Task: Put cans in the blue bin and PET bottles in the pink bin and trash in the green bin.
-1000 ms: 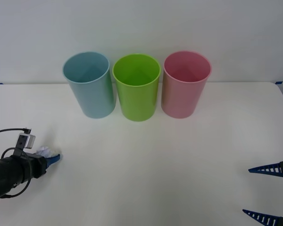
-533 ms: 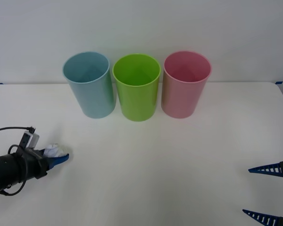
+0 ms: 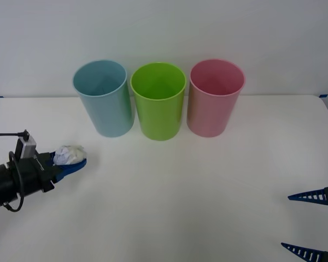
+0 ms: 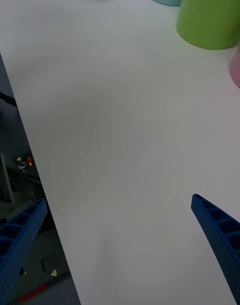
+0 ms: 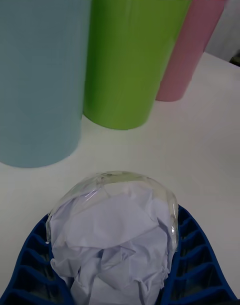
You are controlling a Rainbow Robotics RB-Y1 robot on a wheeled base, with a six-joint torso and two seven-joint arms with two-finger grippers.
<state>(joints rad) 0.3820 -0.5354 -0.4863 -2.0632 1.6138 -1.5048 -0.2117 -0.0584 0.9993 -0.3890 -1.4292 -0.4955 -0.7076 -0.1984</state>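
Midway: left gripper (image 3: 71,159), lower left of frame, clamps the trash (image 3: 70,154); delivery to the green bin (image 3: 158,101), centre, remains. Right gripper (image 3: 311,224), lower right, gapes idle.

The left gripper (image 3: 71,161) reaches in low from the left edge, its blue jaws clamped on the trash (image 3: 70,154). The right gripper (image 3: 311,224) waits at the lower right, jaws spread wide apart.

obstacles: blue bin (image 3: 104,98), green bin (image 3: 158,101), pink bin (image 3: 214,97) touching in row | table (image 3: 208,191) before them bare
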